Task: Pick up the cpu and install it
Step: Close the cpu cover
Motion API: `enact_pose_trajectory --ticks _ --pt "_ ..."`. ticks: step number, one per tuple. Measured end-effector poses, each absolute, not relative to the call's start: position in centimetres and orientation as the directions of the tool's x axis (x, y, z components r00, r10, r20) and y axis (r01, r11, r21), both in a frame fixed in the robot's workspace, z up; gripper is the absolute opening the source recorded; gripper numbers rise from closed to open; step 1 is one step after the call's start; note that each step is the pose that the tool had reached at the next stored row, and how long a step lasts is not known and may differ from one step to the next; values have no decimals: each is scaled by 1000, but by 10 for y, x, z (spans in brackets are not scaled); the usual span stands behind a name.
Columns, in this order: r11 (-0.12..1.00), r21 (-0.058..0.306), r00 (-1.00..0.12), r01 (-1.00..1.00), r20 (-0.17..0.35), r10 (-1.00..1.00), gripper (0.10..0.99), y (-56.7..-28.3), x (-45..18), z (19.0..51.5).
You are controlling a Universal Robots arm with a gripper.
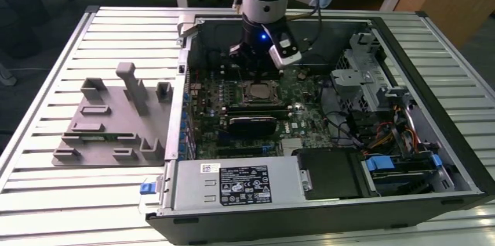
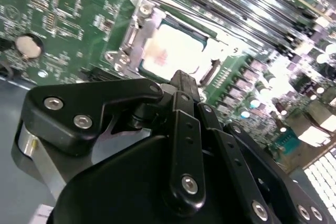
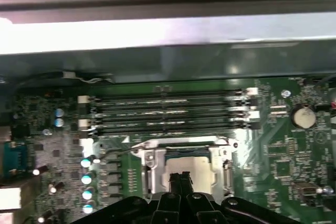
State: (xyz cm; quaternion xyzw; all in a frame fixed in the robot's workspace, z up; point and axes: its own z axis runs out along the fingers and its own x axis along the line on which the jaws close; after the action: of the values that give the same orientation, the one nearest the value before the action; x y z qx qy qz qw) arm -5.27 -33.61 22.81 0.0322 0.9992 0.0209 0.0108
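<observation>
The cpu (image 1: 259, 93) lies flat in the motherboard socket inside the open computer case (image 1: 448, 141), its shiny metal top facing up. In both wrist views the cpu (image 2: 170, 51) (image 3: 202, 174) sits inside the socket's silver metal frame (image 2: 134, 35). My gripper (image 1: 259, 73) hangs just above it, its black fingers (image 2: 181, 85) pressed together with nothing between them. The fingertips (image 3: 180, 178) point down at the chip's near edge; whether they touch it I cannot tell.
Memory slots (image 3: 168, 111) run along the board beside the socket. A black heatsink block (image 1: 251, 124) sits in front of the socket, a power supply (image 1: 232, 185) at the case front, and a drive cage with cables (image 1: 371, 83) on the exterior view's right. A grey fixture (image 1: 108, 121) stands on the table.
</observation>
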Motion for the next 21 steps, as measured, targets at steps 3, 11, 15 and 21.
enact_pose_trajectory --ticks 3,11,15,21 --pt "997 42 -998 64 -20 65 106 -337 -46 228" --pt "997 34 -998 64 -20 65 106 -345 -44 228" --pt "997 34 -998 64 -20 65 106 -345 -44 229" --pt "997 34 -998 64 -20 65 106 -345 -44 237"
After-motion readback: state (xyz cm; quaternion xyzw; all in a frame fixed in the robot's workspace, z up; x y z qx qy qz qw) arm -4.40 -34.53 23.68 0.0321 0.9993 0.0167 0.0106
